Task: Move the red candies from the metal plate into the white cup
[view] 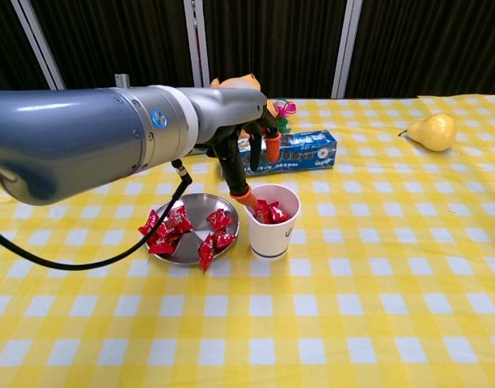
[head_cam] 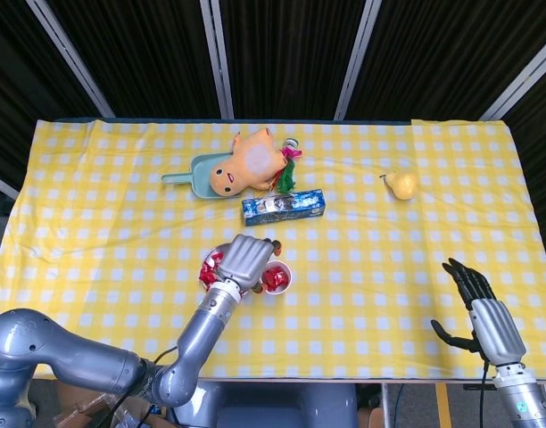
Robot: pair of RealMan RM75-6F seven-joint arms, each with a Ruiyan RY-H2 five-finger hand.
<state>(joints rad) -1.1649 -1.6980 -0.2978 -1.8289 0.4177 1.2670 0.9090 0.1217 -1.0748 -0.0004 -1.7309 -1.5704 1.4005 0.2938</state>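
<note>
Low in the centre of the head view, the left hand (head_cam: 246,261) hangs over the gap between the metal plate (head_cam: 224,251) and the white cup (head_cam: 283,282), its back turned to the camera. In the chest view the same hand (view: 246,158) sits just above and left of the cup (view: 272,227), fingers (view: 241,196) spread and pointing down with orange tips, nothing between them (one tip hovers right at the cup's rim). Red candies (view: 268,212) fill the top of the cup, and more red candies (view: 171,227) lie on the plate (view: 192,208) at centre left of the frame, one or two hanging over its near edge. Cup and plate stand just beside each other on the yellow checked tablecloth (view: 377,307).

At the lower right corner of the head view the right hand (head_cam: 483,313) is held above the table edge, fingers extended and apart, holding nothing, well away from the cup.

Toward the upper middle of the head view sit an orange plush toy (head_cam: 249,162) lying on a teal scoop (head_cam: 194,173), a small bunch of pink and green items (head_cam: 288,169) just right of it, and a blue box (head_cam: 283,206) below them. A yellow pear (head_cam: 401,184) rests alone at upper right.
</note>
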